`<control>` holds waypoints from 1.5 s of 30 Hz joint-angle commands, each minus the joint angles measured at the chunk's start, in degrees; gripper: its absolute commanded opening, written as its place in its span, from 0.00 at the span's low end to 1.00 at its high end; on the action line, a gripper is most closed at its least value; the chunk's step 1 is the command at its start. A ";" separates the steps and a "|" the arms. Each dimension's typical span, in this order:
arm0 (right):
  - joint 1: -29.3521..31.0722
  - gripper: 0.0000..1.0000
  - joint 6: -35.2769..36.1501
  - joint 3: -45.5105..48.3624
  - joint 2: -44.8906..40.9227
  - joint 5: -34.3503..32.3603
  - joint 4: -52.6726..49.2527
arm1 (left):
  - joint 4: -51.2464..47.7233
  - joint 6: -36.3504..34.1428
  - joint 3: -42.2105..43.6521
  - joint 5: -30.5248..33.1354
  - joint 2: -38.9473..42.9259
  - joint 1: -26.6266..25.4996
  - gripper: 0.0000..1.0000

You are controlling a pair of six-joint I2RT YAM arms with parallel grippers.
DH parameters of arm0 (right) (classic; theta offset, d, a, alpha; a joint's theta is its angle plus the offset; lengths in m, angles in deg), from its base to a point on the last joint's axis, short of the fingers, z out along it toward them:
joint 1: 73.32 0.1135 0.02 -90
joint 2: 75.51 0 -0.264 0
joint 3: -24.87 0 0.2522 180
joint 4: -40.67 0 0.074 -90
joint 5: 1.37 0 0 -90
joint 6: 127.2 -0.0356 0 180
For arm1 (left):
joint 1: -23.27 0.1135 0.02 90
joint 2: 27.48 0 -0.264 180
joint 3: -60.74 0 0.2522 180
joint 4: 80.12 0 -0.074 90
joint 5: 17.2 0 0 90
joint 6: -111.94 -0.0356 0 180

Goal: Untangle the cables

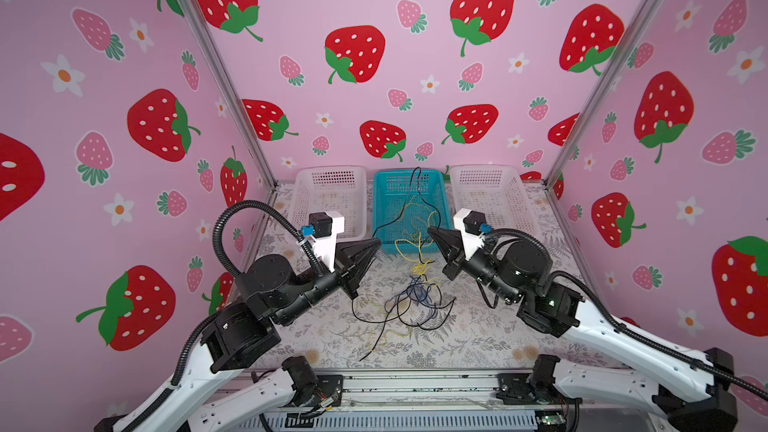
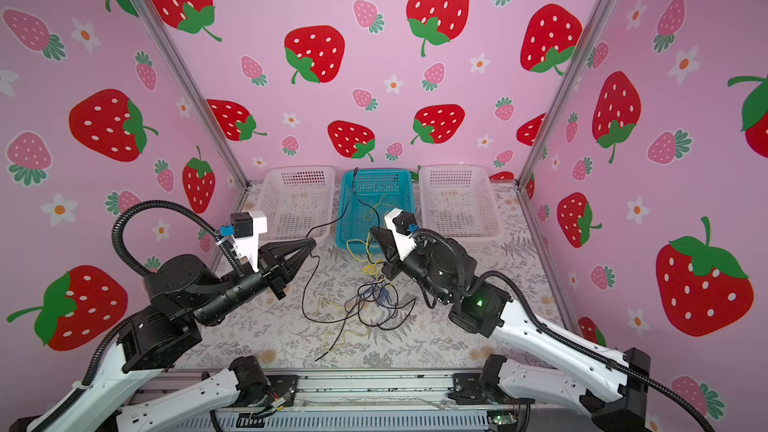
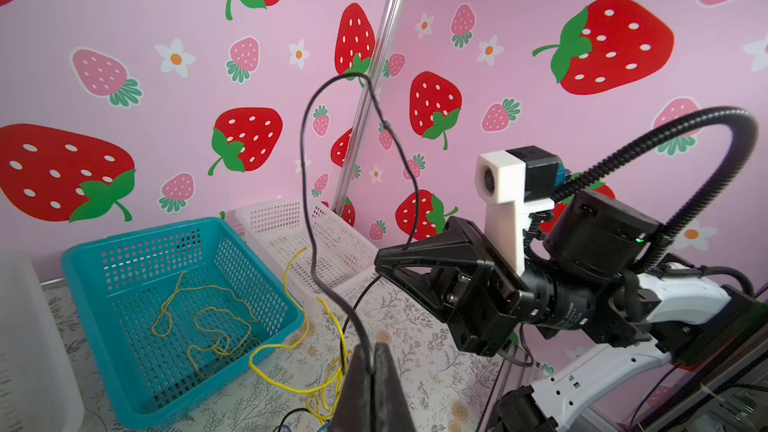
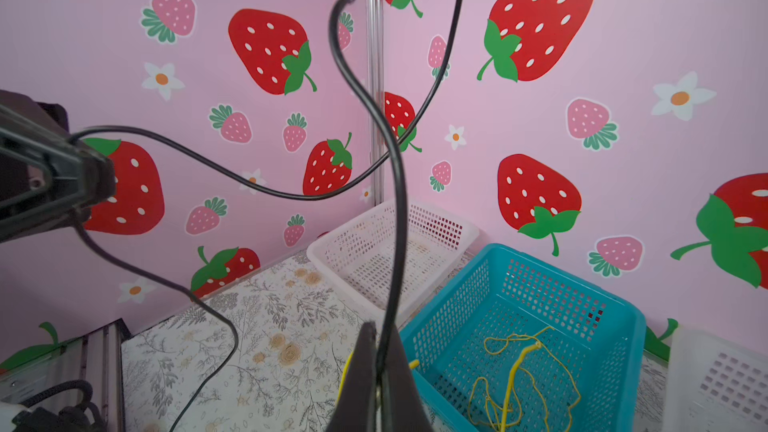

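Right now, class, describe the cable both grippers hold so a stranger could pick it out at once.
At the back wall, a blue basket sits between two white baskets. In front of it the left gripper and right gripper face each other, both shut on one black cable. It alone loops through the air between them; the other cables lie slack below.

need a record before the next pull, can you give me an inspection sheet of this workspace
surface: floral table, no damage seen
job's things: tangle of black, blue and yellow cables on the table; yellow cable in the blue basket; two white baskets look empty
clutter: nothing seen
grippers: left gripper and right gripper both shut on one black cable, looped up between them
cables: black hoses arch over both arms, apart from the tangle
surroundings: strawberry walls, metal posts
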 commanded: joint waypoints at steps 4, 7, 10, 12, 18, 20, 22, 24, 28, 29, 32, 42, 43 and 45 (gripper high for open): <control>-0.55 0.00 0.51 1.26 2.75 0.05 -1.81 | 3.83 1.55 1.77 -0.99 0.14 0.28 0.00; -2.05 0.00 -1.33 5.07 1.45 9.68 2.67 | 4.29 1.93 2.42 -1.46 -0.05 0.28 0.00; -2.97 0.00 -2.08 6.46 1.57 10.78 2.60 | 5.61 2.83 3.85 -2.46 0.04 0.27 0.00; -2.97 0.00 -1.64 6.88 2.12 11.40 1.81 | 7.27 3.99 5.42 -3.77 0.21 0.22 0.00; -2.95 0.00 -1.19 9.52 1.20 17.14 3.93 | 13.44 8.83 9.84 -7.06 -0.37 0.23 0.01; -2.97 0.00 -1.02 9.79 1.31 20.39 4.27 | 16.26 10.70 11.60 -9.32 -1.11 0.27 0.04; -2.97 0.00 -0.93 9.49 1.89 22.82 4.14 | 18.06 12.16 12.50 -9.79 -2.00 0.26 0.12; -2.92 0.00 -1.00 9.07 2.30 23.58 3.80 | 19.82 13.28 13.32 -10.26 -2.91 0.28 0.16; -2.97 0.00 -0.84 8.89 2.68 24.53 3.47 | 22.59 15.24 14.26 -10.89 -4.49 0.28 0.20; -2.97 0.00 -0.93 8.80 2.88 25.31 3.47 | 23.51 15.77 14.68 -11.01 -4.85 0.21 0.21; -2.97 0.00 -0.94 8.68 3.25 26.52 3.30 | 24.04 15.90 15.07 -11.33 -6.18 0.28 0.26; -2.97 0.00 0.74 7.93 2.09 26.98 0.45 | 13.40 9.13 11.23 -5.75 -7.39 0.25 0.32; -2.96 0.00 0.83 7.89 2.07 26.97 0.33 | 12.31 8.48 10.74 -5.12 -7.51 0.27 0.33; -2.97 0.00 0.90 7.79 2.06 27.07 0.01 | 10.80 7.65 10.33 -4.18 -7.80 0.27 0.37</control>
